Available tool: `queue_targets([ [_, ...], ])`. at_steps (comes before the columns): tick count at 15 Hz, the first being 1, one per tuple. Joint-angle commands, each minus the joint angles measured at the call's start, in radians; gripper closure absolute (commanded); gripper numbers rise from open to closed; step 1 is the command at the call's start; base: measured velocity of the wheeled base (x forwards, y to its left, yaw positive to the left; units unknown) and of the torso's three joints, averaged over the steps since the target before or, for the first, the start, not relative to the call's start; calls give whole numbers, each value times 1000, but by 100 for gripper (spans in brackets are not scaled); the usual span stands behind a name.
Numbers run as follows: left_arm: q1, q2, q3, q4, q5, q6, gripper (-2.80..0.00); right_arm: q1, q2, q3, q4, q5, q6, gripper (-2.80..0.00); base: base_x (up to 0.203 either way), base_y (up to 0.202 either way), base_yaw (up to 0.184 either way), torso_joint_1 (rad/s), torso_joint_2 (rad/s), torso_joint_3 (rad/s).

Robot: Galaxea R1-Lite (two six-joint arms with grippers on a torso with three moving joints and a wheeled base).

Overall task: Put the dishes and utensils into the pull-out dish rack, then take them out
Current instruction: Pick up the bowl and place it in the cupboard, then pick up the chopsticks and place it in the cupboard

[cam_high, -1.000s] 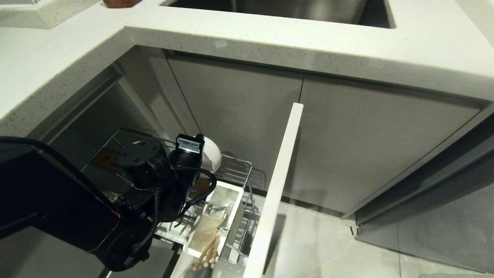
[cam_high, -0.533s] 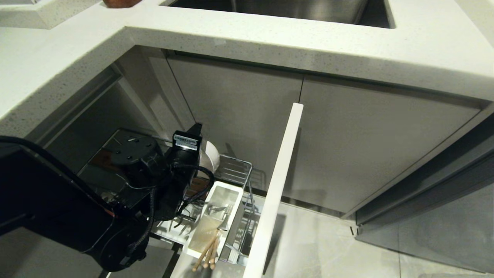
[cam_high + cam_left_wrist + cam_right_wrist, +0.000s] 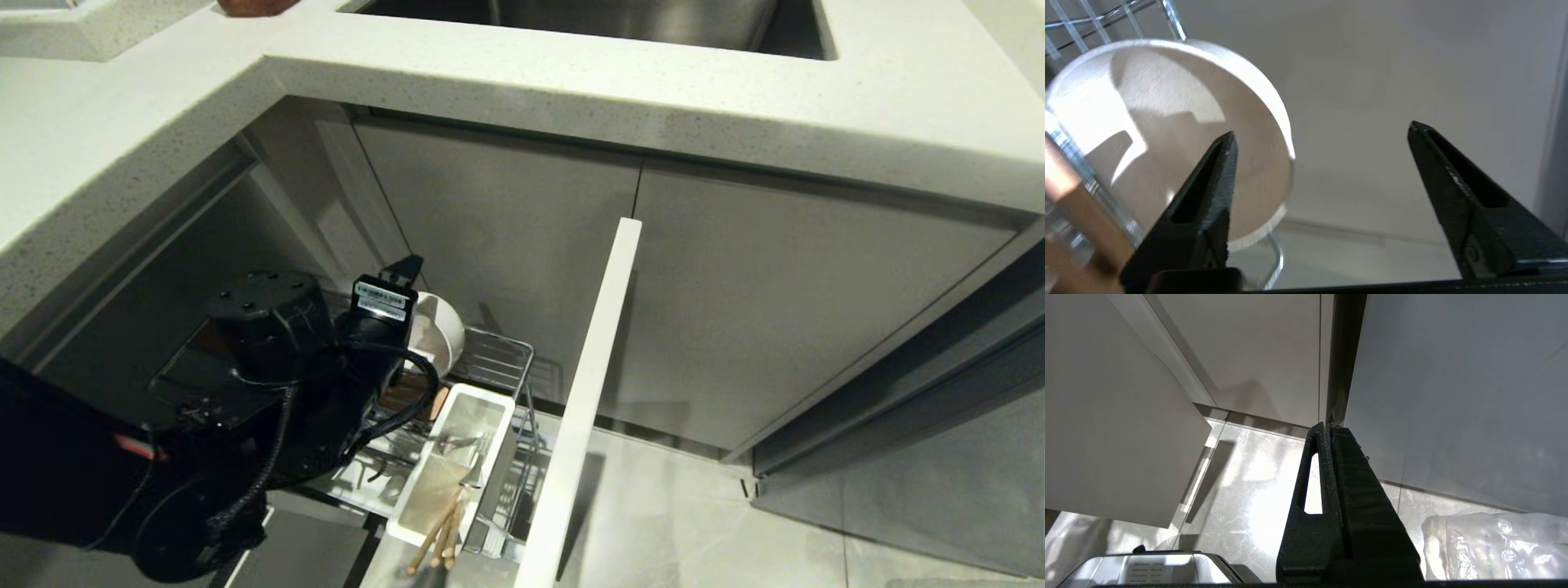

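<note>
Where the pull-out rack [image 3: 498, 359] stands drawn out below the speckled stone counter [image 3: 571, 90], its thin chrome wires form a gridded basket with rounded corners, closed off by a flat, pale cabinet front [image 3: 584, 392] seen edge-on as a long straight strip. The bowl [image 3: 437, 339], matte cream and round, stands tilted on its edge in the rack's far end, its hollow facing the left gripper [image 3: 1321, 132]. In the left wrist view its smooth rim [image 3: 1274, 102] curves in front of the chrome wire behind it, and a copper-brown wooden strip [image 3: 1069, 192] lies just beside its lower edge. The left gripper's two black tapered fingers [image 3: 1208, 192] are spread wide apart and grasp nothing; one fingertip overlaps the bowl's inner face in that view, though whether it touches I cannot tell, and the other finger stands over bare grey cabinet wall. A white rectangular caddy [image 3: 408, 510] with squared edges sits at the near side of the rack, the slim light-wood chopsticks [image 3: 437, 535] leaning out of its near end and a shiny metal spoon [image 3: 457, 443] lying inside. Open room lies between the bowl's rim and the cabinet front. The right gripper [image 3: 1329, 426] hangs over glossy marbled floor tile [image 3: 1249, 477], its ribbed black fingers pressed flat together and empty, a crinkled clear plastic bag [image 3: 1494, 547] near it.
</note>
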Motion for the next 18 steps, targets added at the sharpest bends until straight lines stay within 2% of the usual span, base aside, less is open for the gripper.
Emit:
queue_targets([
  [1, -12, -100, -6, 75, 2, -8, -280, 1, 0, 2, 0, 0, 0, 0, 0, 0, 0, 0, 0, 0],
  [6, -31, -276, -15, 284, 1, -23, -280, 1, 0, 2, 0, 0, 0, 0, 0, 0, 0, 0, 0, 0],
  [7, -35, -298, -15, 310, 1, -23, 0, 0, 0, 2, 0, 0, 0, 0, 0, 0, 0, 0, 0, 0],
  [10, -83, -343, -39, 415, -2, -8, 0, 0, 0, 2, 0, 0, 0, 0, 0, 0, 0, 0, 0, 0],
  [11, -118, -352, -55, 446, 0, 21, 0, 1, 0, 2, 0, 0, 0, 0, 0, 0, 0, 0, 0, 0],
  [14, -176, -358, -86, 459, 8, 215, 0, 1, 0, 3, 0, 0, 0, 0, 0, 0, 0, 0, 0, 0],
  [15, -182, -357, -97, 460, 14, 254, 0, 1, 0, 3, 0, 0, 0, 0, 0, 0, 0, 0, 0, 0],
  [17, -192, -355, -141, 461, 34, 410, 0, 0, 0, 3, 0, 0, 0, 0, 0, 0, 0, 0, 0, 0],
  [18, -199, -355, -162, 461, 72, 480, 0, 0, 0, 3, 0, 0, 0, 0, 0, 0, 0, 0, 0, 0],
])
